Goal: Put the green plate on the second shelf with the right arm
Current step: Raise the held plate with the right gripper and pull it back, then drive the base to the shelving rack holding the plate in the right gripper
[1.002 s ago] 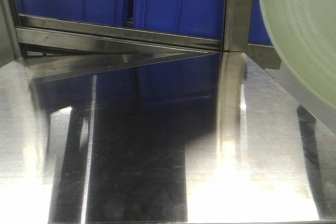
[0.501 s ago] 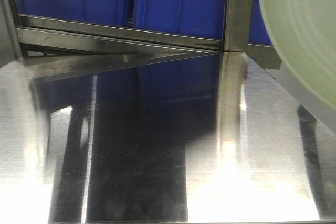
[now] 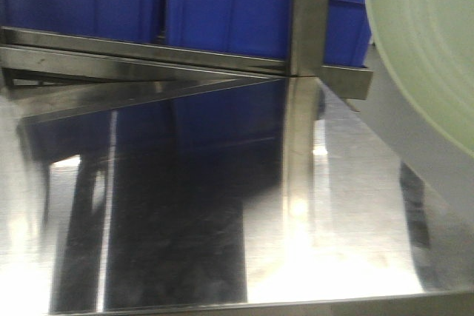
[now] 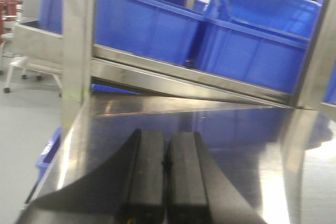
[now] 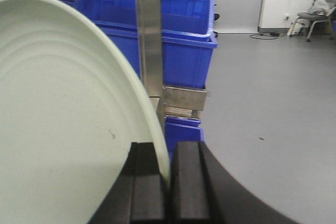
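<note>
Blue plastic bins line the far side of a polished steel shelf in front of me, and their color is mirrored in its surface. A steel upright rises at the shelf's back edge. To my right, grey floor runs to a chair near a white wall.

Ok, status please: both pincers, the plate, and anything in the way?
Left pincer shut, empty, over shelf. Right pincer shut on plate rim, plate not yet set down. Steel post close beside the rim.
</note>
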Controlling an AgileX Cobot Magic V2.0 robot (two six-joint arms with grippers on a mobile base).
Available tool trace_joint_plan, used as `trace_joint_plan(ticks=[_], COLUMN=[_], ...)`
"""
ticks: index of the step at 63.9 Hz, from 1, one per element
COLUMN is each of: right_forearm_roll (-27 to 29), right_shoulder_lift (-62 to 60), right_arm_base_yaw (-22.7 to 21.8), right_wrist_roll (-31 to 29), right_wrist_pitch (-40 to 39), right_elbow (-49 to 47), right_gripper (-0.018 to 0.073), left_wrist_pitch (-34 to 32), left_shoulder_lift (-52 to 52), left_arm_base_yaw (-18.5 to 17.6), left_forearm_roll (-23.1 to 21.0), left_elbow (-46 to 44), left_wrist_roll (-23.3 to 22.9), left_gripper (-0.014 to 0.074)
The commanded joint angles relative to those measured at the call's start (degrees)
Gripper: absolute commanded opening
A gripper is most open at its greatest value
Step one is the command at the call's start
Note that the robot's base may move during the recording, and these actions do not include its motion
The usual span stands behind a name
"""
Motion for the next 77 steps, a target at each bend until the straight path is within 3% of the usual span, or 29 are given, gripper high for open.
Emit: trace_joint_plan(ticks=[1, 77], right_forearm_roll=[-0.48, -0.48], right_shoulder_lift=[1.34, 1.34], right_arm_base_yaw=[-0.05, -0.05], right_wrist_roll=[0.47, 0.47], right_wrist_pitch=[-6.84, -6.78], right_elbow=[-1.58, -1.58], right_gripper=[0.0056, 0.0056], left_wrist_pitch=[-5.00, -5.00], left_shoulder_lift=[-0.93, -0.93], left_arm_base_yaw=[-0.39, -0.39], left_forearm_roll=[-0.47, -0.47], left_elbow=[2.34, 2.34], left_wrist_roll=[-0.19, -0.19], left_gripper=[0.0130, 0.0130])
